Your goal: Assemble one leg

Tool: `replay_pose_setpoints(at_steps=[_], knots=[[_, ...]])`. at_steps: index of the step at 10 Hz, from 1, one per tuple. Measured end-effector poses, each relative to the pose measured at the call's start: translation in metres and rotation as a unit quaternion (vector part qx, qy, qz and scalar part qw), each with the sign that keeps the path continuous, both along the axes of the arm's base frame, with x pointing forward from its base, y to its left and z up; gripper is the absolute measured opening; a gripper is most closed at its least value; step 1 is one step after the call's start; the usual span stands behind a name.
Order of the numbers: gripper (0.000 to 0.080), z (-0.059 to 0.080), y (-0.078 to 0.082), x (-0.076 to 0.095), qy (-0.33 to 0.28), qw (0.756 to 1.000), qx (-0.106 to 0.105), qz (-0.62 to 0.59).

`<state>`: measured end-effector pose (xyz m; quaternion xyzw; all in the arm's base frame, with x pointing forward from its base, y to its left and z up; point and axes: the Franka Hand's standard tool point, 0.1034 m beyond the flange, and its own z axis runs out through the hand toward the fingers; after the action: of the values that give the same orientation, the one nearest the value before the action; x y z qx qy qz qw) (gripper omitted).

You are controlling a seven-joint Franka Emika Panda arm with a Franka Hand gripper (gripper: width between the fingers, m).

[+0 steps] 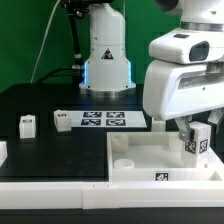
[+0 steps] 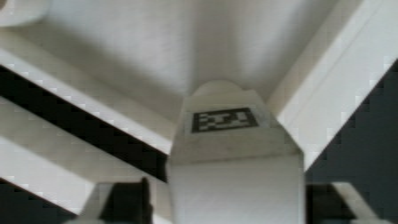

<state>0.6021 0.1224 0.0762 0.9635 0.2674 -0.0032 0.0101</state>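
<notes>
White panel (image 1: 150, 160) fills the near right of the worktop (image 1: 50, 110) | end effector (image 1: 197, 140) open around the leg (image 1: 199, 142) | leg upright, long axis vertical, in the panel's near right corner | spare legs (image 1: 27, 124) well left

Leg (image 1: 198, 139) between end effector's open fingers, standing in panel's corner, exterior view's right. Marker board (image 1: 102, 119) behind panel. Three loose legs (image 1: 27, 124) (image 1: 62, 119) on desk (image 1: 45, 145), exterior view's left.
</notes>
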Motion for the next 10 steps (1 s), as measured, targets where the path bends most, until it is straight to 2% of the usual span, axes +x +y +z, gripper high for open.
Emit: replay_pose_setpoints(at_steps=[1,4,6,10], knots=[[0.0291,-0.0002,-0.0001,-0.0001,0.0,1.0,0.0,-0.011],[0.0292,-0.0006,0.0022,-0.0004,-0.004,0.985,0.001,-0.17],[0.0292,-0.0002,0.0037,0.0019,-0.018,0.951,-0.007,-0.308],[0.0294,0.0003,0.0016,0.0011,-0.018,0.845,-0.002,-0.535]])
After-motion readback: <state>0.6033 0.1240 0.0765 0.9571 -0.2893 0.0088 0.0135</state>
